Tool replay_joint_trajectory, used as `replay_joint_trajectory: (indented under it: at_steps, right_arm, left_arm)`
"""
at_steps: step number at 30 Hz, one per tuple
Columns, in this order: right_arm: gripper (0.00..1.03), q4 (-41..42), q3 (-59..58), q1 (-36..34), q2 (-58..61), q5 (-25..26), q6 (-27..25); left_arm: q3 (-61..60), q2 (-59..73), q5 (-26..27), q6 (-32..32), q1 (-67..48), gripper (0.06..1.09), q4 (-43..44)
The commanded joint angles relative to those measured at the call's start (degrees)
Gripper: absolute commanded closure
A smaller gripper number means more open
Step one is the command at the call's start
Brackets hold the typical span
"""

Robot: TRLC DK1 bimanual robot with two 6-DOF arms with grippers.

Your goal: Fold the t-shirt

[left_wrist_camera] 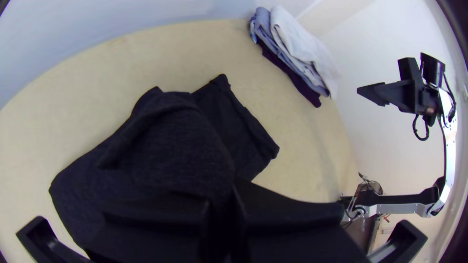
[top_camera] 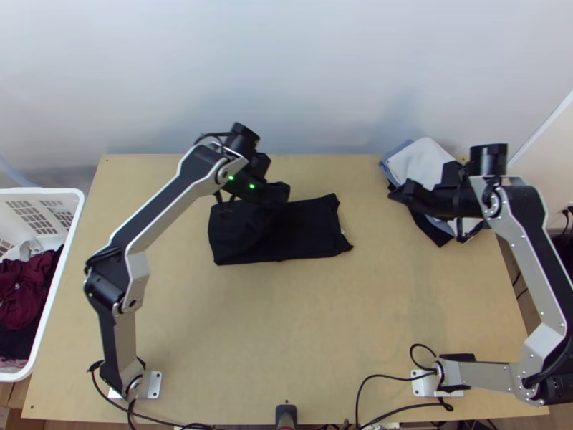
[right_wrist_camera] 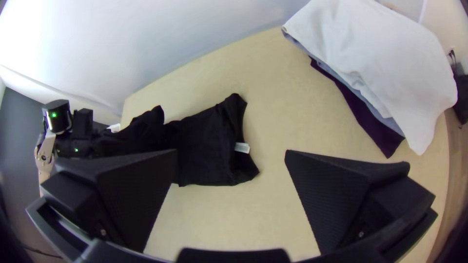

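Gripping the t-shirt (top_camera: 308, 231) with the nearer left gripper (left_wrist_camera: 235, 185).
Lying lengthwise left-to-right, left of the open right gripper (right_wrist_camera: 231, 152).

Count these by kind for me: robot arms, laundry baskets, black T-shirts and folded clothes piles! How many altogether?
Robot arms: 2 (left arm, right arm)
Laundry basket: 1
Black T-shirt: 1
Folded clothes pile: 1
Total: 5
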Motion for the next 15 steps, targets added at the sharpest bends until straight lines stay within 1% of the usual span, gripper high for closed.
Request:
replay_joint_trajectory:
  at_steps: [1,9,15]
  right_arm:
    - [0.04,0.73,-2.03,1.06,-1.82,0.53,-0.39]
    - [0.04,1.17,-3.61,2.37,-2.7,2.02,-0.39]
    - [0.04,1.79,-5.2,3.25,-3.23,3.87,-0.3]
  left_arm:
    - [3.53,2.8,-0.22,-1.91,-1.47,1.05,-0.14]
    - [9.16,7.46,-0.22,-2.79,-4.02,1.04,-0.31]
    - [10.92,10.36,-0.22,-3.06,-6.4,1.04,0.13]
